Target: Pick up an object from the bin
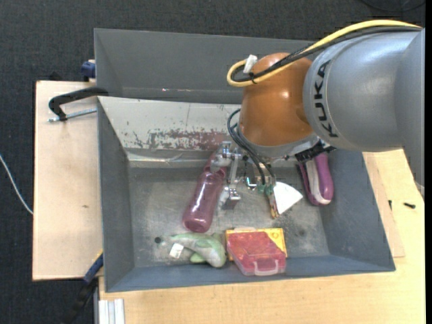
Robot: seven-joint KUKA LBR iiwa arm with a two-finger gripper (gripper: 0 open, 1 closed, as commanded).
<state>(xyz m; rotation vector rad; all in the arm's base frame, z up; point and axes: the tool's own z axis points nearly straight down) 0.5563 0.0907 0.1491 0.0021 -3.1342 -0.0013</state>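
Hand (241, 181) hangs low near the centre of the bin (113, 181), just beside the one o'clock end of the pink bottle (202, 204), open or closed I cannot tell, so I judge nothing is lifted yet and the pick remains.

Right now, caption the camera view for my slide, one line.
KUKA arm's gripper low in the grey bin, beside a lying magenta bottle; pink-and-yellow packet near the front wall.

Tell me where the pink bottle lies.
Mid-bin in the camera view, the pink bottle lies slanted just left of the gripper, above the green lump and red packet.
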